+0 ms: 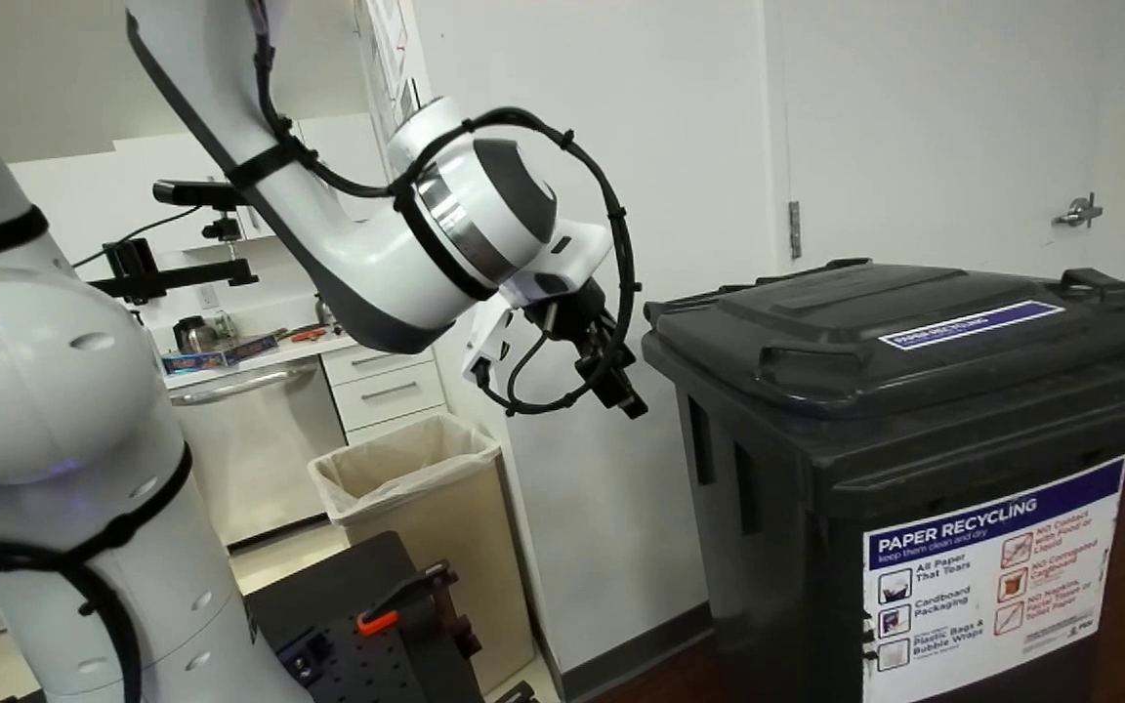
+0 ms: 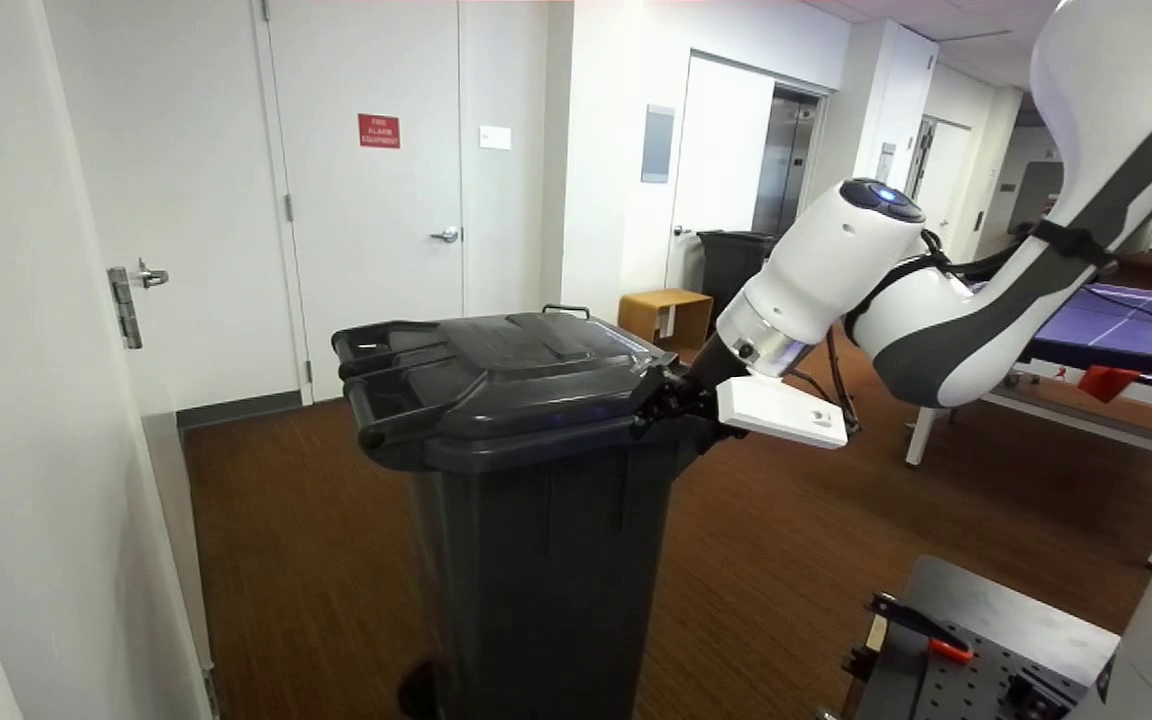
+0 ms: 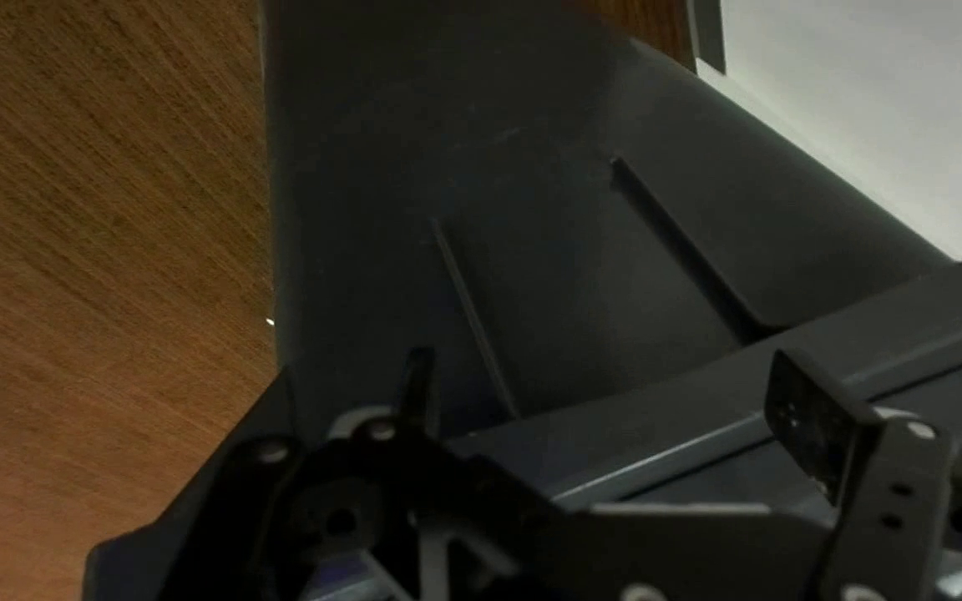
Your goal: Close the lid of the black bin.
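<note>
Lid: lay flat across top of bin in both exterior views, seated all round as far as visible. Judged shut; read task as done, or nearly.
Gripper: hung low at ridged side of bin, near rim. Could not tell touching from just apart. Suited, by guess, for one last press on lid or for backing clear.
Fingers: stood spread, pinching nothing, with rim behind gap. Needed no grip, presumably, for a lid lying under own weight.
Bin: stood upright close before arm, ridged side toward gripper; likely set there for reach over lid.
Cables: ran strapped along arm, then looped wide near gripper, likely for free turning.
Liner: lay folded over edge of beige bin, likely against slipping in.
Label: showed only in an exterior view, PAPER RECYCLING plain to read, below lid on front of bin.
Wheel: showed only in an exterior view, low at rear of bin; handle bar clearest there too, above.
Spread of fingers: read from wrist view alone; too small and dark to trust elsewhere.
Seam: ran thin and dark along rim in wrist view, perhaps between lid and bin.
</note>
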Available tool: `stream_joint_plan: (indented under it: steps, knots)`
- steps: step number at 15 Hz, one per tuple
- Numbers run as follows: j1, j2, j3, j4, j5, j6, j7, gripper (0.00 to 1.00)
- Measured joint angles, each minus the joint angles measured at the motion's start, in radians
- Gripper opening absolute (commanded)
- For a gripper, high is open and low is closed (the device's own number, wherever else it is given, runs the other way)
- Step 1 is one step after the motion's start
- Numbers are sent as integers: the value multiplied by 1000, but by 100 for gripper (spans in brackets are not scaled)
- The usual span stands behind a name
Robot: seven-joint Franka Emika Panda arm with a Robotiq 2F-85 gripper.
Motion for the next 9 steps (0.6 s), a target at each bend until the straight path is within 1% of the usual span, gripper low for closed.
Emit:
stream_joint_plan:
  steps: [2,3,5,6,7,9]
  knots:
    - [87,7,-35,1,125,-55,-96,100]
    - [140,4,-58,3,206,-90,-161,100]
    - [256,-27,-109,13,388,-197,-313,100]
    - [301,-55,-126,19,446,-247,-367,100]
    - [323,-80,-133,20,466,-275,-385,100]
    - [329,-107,-136,16,469,-290,-387,100]
